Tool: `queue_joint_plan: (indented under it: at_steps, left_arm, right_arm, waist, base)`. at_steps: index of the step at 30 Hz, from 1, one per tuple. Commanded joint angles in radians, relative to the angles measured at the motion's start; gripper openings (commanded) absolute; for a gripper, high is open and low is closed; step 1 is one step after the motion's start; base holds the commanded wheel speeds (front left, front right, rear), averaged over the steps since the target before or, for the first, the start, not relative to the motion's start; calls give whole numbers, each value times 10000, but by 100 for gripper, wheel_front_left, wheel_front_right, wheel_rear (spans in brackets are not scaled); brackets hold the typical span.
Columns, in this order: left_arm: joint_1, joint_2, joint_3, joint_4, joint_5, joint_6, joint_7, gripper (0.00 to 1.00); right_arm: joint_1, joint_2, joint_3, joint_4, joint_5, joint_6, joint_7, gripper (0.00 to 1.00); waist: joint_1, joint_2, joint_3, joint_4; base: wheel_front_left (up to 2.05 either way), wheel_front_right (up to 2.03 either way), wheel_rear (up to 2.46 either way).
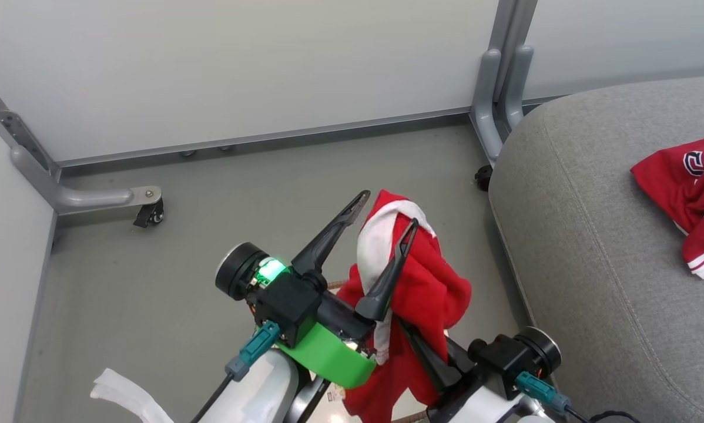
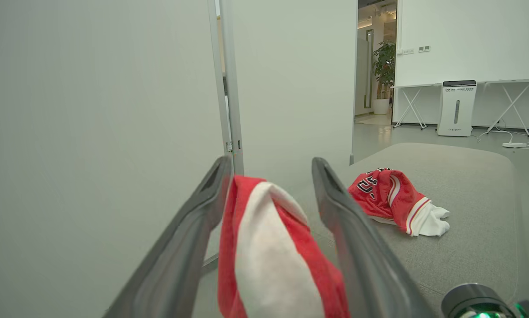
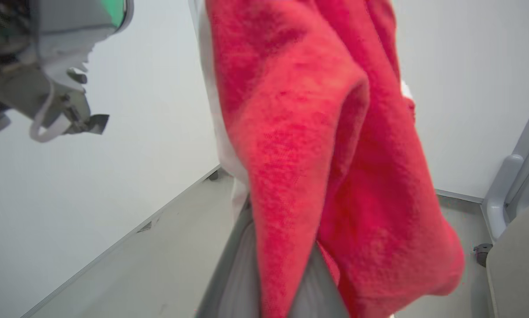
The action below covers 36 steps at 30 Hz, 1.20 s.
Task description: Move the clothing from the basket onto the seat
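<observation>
Soft folds of the red garment [image 3: 300, 145] hang right in front of the right wrist camera, pinched at the bottom centre of that view by the right gripper [image 3: 277, 269], whose two fingers are pressed together on the cloth. In the head view the same garment stands bunched at lower centre above the grey floor [image 1: 211, 235]. Its white band rises between the fingers of the left gripper [image 1: 387, 212], which are spread wide on either side of it. At the right edge lies the grey seat [image 1: 593, 264], with a jersey [image 1: 693, 200] resting on it, well apart from the held garment.
</observation>
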<state>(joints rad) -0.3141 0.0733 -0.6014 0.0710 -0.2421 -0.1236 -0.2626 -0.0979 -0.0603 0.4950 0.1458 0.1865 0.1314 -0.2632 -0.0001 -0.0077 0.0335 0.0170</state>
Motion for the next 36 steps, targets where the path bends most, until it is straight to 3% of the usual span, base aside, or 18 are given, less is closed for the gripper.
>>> queue_joint_plan:
  at_steps: [1,9,16,24,36]
  left_arm:
    - [-183,31,42,23,80,8,-30,100]
    - [-148,47,180,97,47,-8,-30,100]
    - [132,305,617,203,99,44,-18,100]
    - [386,974,1088,182,471,-34,-17,100]
    - [1184,1710,1679,-823,1093,-69,-18,100]
  right_arm:
    - [-39,-51,-81,-49,3,-14,-24,0]
    - [-84,-62,-331,-97,-108,-14,-24,0]
    - [-281,-27,-655,-330,-300,-14,-24,0]
    - [-572,39,-1538,-1307,-645,-14,-24,0]
    - [-305,92,-2830,-2972,-892,-14,-24,0]
  waist:
    - [1,77,25,6]
    - [1,77,131,-45]
    - [1,77,536,-491]
    - [1,77,1336,-1494]
    - [1,77,2496,-3646]
  base:
    - [0,0,0]
    - [0,0,0]
    - [0,0,0]
    - [0,0,0]
    - [0,0,0]
